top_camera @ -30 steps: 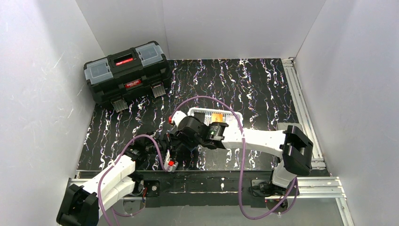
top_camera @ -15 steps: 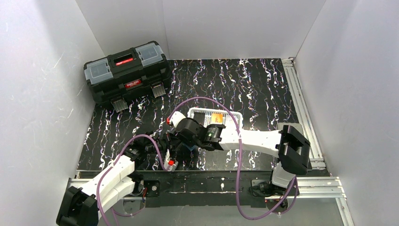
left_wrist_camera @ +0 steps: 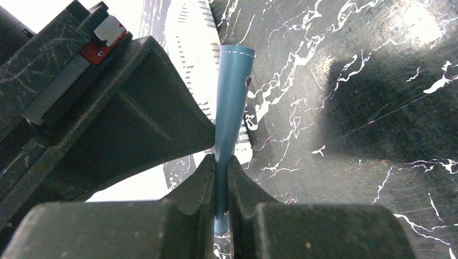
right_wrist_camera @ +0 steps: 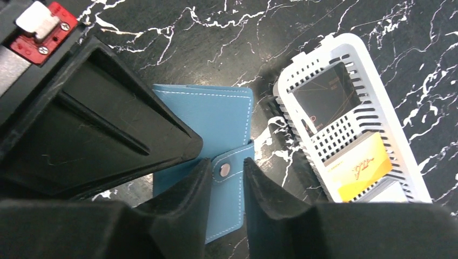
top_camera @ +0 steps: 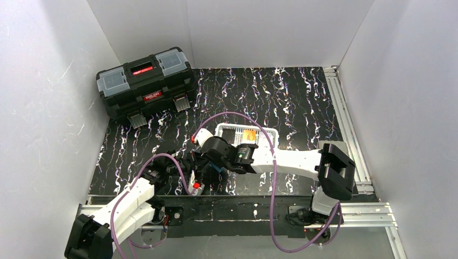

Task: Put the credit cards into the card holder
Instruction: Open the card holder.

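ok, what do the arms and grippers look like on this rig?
Both arms match: left arm and right arm have white links and chunky black joints, each trailing a looping purple cable. The left gripper and right gripper have black angular fingers, with a red plate carrying a white block.

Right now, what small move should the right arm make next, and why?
Probably close the right jaws on the snap tab and pull it open. The tab sits in the gap between them, not yet gripped. The blue wallet looks shut and is pinched by the left jaws, while the cards lie in the white basket.
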